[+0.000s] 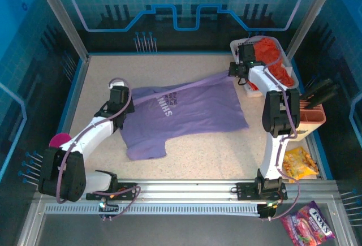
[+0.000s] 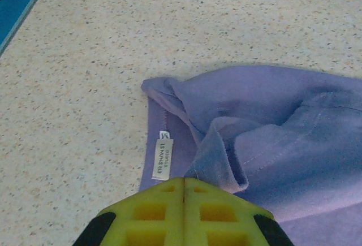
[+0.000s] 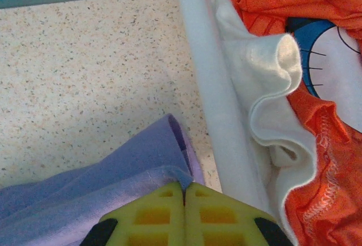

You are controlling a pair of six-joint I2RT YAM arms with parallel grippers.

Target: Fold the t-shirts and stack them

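On the table (image 1: pixel 215 150), purple t-shirt (image 1: pixel 186 110) gripped by left hand (image 2: pixel 184 181) near its label (image 2: pixel 162 159), by right hand (image 3: pixel 185 185), apparently hem, beside basket (image 3: pixel 198 59).

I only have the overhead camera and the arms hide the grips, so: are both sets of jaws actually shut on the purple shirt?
Observer: The left jaws are shut on a fold of the purple shirt, just beside its small white label.
Operator: And the right?
Observer: The right jaws are shut on the shirt's edge, close beside the basket wall.
Operator: Anything besides orange in there?
Observer: Yes, white cloth bunched against the orange shirt.
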